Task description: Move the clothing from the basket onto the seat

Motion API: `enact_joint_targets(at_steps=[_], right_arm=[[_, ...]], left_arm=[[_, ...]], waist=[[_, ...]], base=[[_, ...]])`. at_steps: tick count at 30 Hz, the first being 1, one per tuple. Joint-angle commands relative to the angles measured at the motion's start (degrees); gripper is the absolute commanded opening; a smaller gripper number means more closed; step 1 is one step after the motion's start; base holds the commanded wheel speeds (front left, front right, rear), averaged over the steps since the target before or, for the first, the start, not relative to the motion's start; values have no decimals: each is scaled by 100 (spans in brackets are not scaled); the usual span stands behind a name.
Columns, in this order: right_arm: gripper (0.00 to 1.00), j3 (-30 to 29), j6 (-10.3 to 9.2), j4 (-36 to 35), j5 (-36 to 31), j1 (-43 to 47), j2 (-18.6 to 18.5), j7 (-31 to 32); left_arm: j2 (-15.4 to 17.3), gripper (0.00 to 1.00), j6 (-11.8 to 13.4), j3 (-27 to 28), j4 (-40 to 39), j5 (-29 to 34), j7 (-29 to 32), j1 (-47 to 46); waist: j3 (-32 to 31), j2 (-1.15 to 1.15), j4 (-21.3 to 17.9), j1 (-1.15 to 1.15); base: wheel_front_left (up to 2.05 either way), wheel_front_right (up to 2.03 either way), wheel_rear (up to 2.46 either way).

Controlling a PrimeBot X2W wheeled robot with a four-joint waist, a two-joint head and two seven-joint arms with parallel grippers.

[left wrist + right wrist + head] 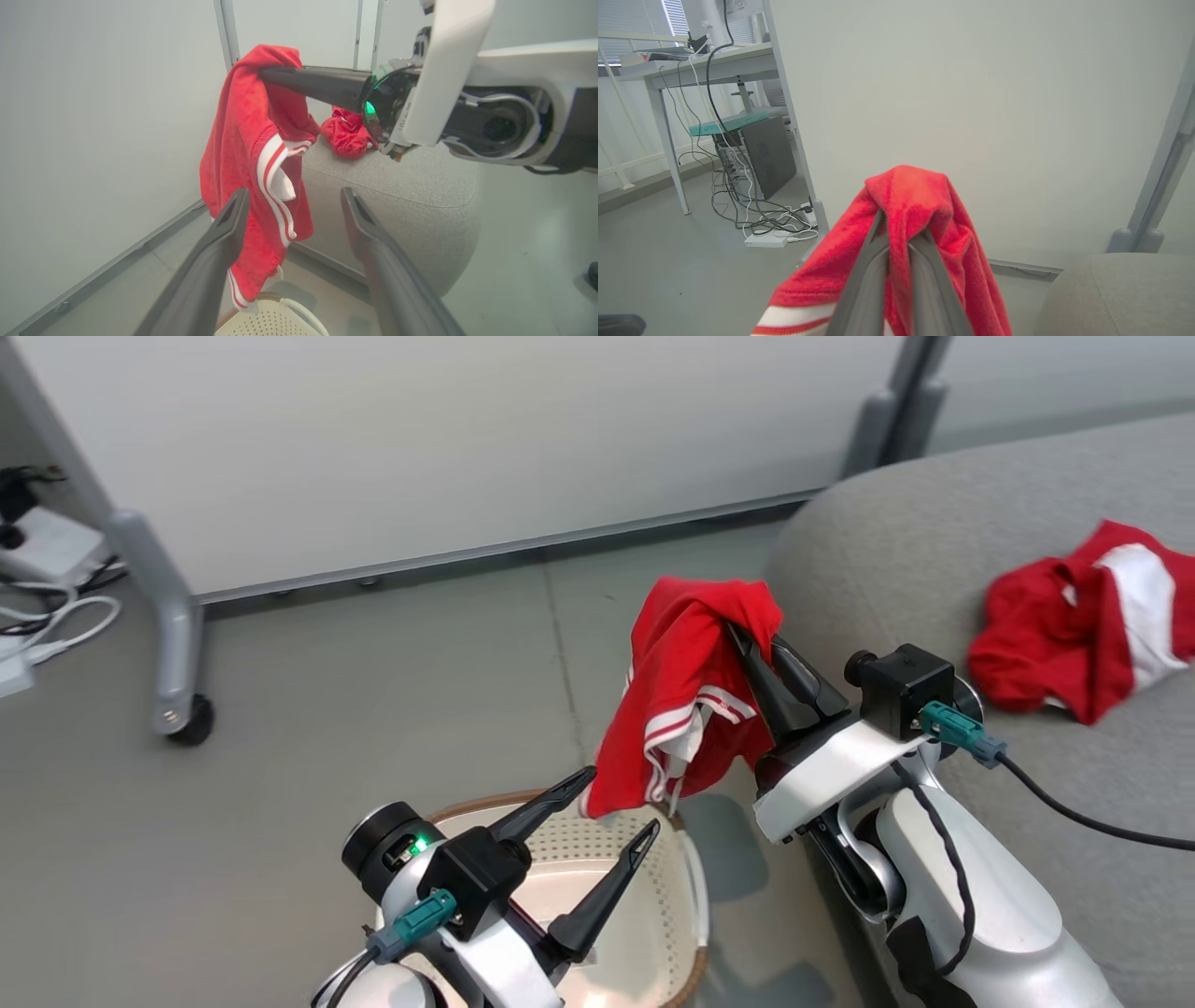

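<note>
A red garment with white stripe trim (686, 700) hangs in the air from my right gripper (747, 644), which is shut on its top fold. In the right wrist view the two fingers (878, 261) pinch the red cloth (920, 200). My left gripper (616, 798) stands open just below the hanging hem, over the cream perforated basket (677, 887) on the floor. In the left wrist view the garment (243, 154) hangs just beyond the left finger of that gripper (294, 200). A second red and white garment (1074, 630) lies crumpled on the grey seat (887, 541).
A white partition wall (420, 448) on castor legs (177, 644) stands behind the basket. Cables and a power strip (37, 607) lie on the floor at far left. A desk with a computer tower (761, 154) stands beyond the partition's edge.
</note>
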Motion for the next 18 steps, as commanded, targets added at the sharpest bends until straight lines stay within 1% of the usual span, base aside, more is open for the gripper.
enact_joint_targets(at_steps=[1, 9, 13, 18], right_arm=[[0, -23, 1, -52, 26, 43, 4, -53], [0, -200, 1, -268, 61, 92, 41, -49], [0, -357, 1, -367, 33, 123, 45, -49], [0, -602, 1, -431, -118, 11, -13, -50]], left_arm=[[48, 100, 16, 29, -6, 70, 9, -39], [231, 100, 72, 111, -156, 117, 140, -237], [331, 100, 87, 133, -272, 142, 216, -289], [395, 100, 110, 131, -409, 173, 273, -345]], waist=[[80, 0, -326, 0], [275, 0, -1176, 0], [362, 0, -1478, 0], [467, 0, -1743, 0]], base=[[0, 0, 0], [0, 0, 0], [0, 0, 0], [0, 0, 0]])
